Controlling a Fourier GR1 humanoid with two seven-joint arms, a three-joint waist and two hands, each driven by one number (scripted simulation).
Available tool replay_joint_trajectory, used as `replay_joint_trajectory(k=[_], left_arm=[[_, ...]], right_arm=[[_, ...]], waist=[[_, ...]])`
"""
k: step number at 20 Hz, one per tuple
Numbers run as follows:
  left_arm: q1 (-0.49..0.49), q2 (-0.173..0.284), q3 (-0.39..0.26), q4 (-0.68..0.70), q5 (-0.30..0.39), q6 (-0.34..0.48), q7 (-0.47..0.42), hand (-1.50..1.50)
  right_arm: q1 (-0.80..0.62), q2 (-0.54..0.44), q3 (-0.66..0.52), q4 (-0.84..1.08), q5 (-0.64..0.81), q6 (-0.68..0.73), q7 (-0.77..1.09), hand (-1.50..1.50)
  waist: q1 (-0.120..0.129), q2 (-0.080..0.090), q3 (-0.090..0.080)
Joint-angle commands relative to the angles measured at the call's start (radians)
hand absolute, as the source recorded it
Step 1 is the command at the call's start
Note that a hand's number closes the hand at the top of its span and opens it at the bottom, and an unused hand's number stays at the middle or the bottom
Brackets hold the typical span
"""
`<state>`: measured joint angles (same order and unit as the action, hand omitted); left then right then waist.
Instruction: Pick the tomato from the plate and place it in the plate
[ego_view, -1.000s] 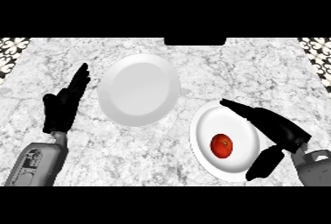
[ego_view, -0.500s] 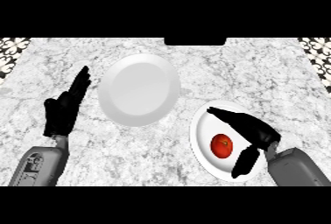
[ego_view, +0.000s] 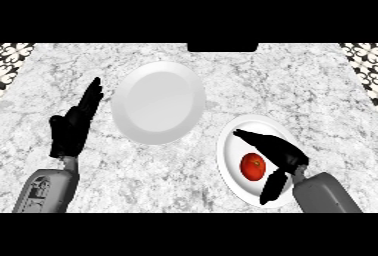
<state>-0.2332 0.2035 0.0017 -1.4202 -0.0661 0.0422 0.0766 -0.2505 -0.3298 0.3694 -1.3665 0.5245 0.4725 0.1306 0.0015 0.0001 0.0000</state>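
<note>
Right hand (ego_view: 284, 155) is positioned over the near plate (ego_view: 235, 136), entering from the lower right with its grey forearm (ego_view: 325, 195) behind it. Its fingers (ego_view: 255, 137) extend up and to the left across the plate's surface, while the thumb (ego_view: 272, 186) points down toward the plate's near rim. The spread between them is wide; nothing is held. This posture reads as an approach for a grasp, with the opening turned to face the fruit.

Tomato (ego_view: 253, 166) lies on the near plate, slightly below its middle. It sits just left of the palm, inside the fork formed by fingers and thumb, with the fingers above it and the thumb below and to its right. Whether any part of the hand touches it cannot be determined from this view; a small gap appears likely. Judgement: the pick is not yet made, and a closing of fingers and thumb around the fruit would be the next requirement.

Left hand (ego_view: 72, 125) shows at the left side, open, fingers straight and pointing up, resting on or just above the marble counter (ego_view: 192, 175). It takes no part in the work.

Far plate (ego_view: 157, 102) lies further back and to the left, between the two hands, bare of contents. It stands close to the near plate without touching it, and is judged to be the destination.
</note>
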Motion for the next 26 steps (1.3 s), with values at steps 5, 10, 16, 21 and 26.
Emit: replay_joint_trajectory(k=[5,10,16,21,26], left_arm=[[-0.034,0.051,0.070,-0.069,0.046,-0.068,0.104,0.00],[0.002,-0.032,0.008,-0.029,-0.048,-0.017,0.020,0.00],[0.011,-0.002,0.051,-0.010,-0.015,-0.057,-0.005,0.00],[0.002,-0.016,0.045,-0.003,-0.029,-0.028,0.018,0.00],[-0.010,-0.007,0.052,-0.019,-0.014,-0.047,0.031,0.00]], right_arm=[[-0.038,0.028,-0.069,0.078,0.084,-0.073,-0.116,1.50],[-0.036,0.043,-0.115,0.154,0.153,-0.108,-0.217,1.50],[-0.040,0.074,-0.172,0.118,0.188,-0.190,-0.131,1.50],[-0.002,0.048,-0.223,0.090,0.391,-0.392,0.216,1.50],[-0.067,0.095,-0.218,-0.091,0.482,-0.546,0.268,1.50]], waist=[[0.001,-0.001,0.000],[0.000,0.000,0.000],[0.000,0.000,0.000],[-0.022,-0.004,-0.002],[-0.011,-0.005,-0.001]])
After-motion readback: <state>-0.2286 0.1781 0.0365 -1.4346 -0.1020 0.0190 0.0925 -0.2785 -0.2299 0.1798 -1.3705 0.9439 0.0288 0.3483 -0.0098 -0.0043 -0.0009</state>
